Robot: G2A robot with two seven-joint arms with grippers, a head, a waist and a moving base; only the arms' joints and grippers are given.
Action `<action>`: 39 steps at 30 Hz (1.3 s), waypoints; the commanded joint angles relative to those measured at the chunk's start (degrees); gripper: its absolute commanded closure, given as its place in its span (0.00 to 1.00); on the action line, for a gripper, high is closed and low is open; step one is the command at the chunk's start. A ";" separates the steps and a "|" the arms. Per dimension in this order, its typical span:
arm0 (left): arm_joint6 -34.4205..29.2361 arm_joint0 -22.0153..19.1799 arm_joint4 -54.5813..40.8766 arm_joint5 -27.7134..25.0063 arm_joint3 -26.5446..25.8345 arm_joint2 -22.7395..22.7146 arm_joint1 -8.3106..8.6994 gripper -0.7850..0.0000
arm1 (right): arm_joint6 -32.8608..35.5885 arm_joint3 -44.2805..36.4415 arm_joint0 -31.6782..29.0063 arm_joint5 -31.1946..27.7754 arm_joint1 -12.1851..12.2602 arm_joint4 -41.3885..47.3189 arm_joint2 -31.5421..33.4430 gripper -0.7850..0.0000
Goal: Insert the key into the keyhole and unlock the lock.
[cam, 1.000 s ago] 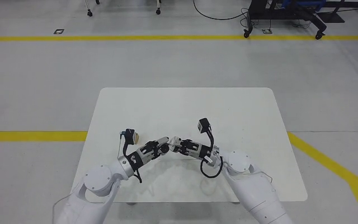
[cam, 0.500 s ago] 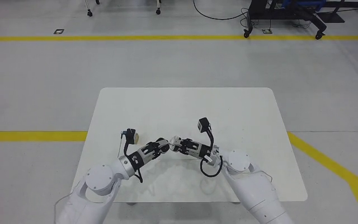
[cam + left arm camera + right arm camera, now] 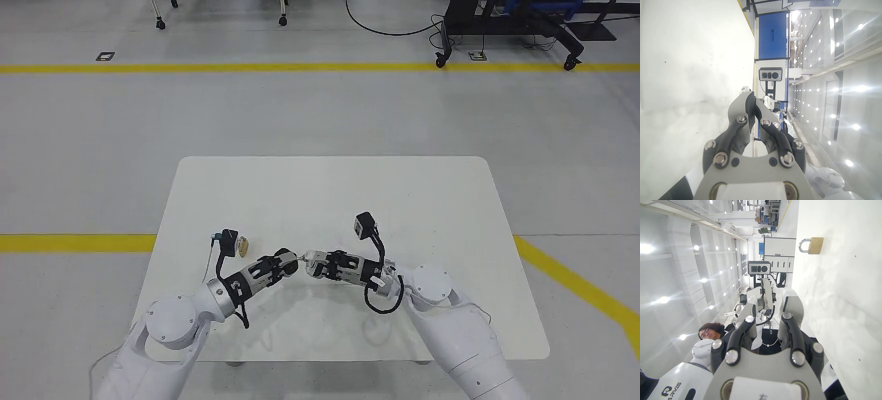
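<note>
A brass padlock (image 3: 243,242) with a silver shackle lies flat on the white table (image 3: 420,200), beside the left arm's wrist. It lies well off from the right gripper in the right wrist view, padlock (image 3: 813,245). My left gripper (image 3: 288,260) hovers at the table's middle front, its fingers (image 3: 745,106) pressed together. A flat silver key (image 3: 766,294) sticks out past them into the gap of my right gripper (image 3: 772,295). The right gripper (image 3: 308,262) faces the left one tip to tip, open around the key without clamping it.
The table's far half and right side are bare. Its front edge runs just under both forearms. Yellow floor lines and wheeled stands lie beyond the table.
The two grippers met tip to tip a second ago. They have since drawn slightly apart and shifted a little toward the table's front edge. The padlock has not moved.
</note>
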 commanded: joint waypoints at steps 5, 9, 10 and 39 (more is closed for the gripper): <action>-2.68 -0.16 1.50 1.17 -0.32 -0.42 0.47 1.00 | 5.40 0.81 0.77 1.68 0.14 1.47 -0.50 0.77; -3.30 -0.52 1.33 1.51 -0.25 0.14 0.51 1.00 | 6.20 1.41 1.27 2.17 0.14 1.36 -0.93 0.91; -3.38 -0.62 1.43 1.57 -0.19 0.31 0.52 1.00 | 6.21 1.51 1.36 2.19 0.13 1.41 -0.98 0.95; -6.04 -0.37 0.50 2.24 -0.06 0.24 1.48 1.00 | 7.33 3.03 2.62 3.11 0.15 2.69 -1.96 1.00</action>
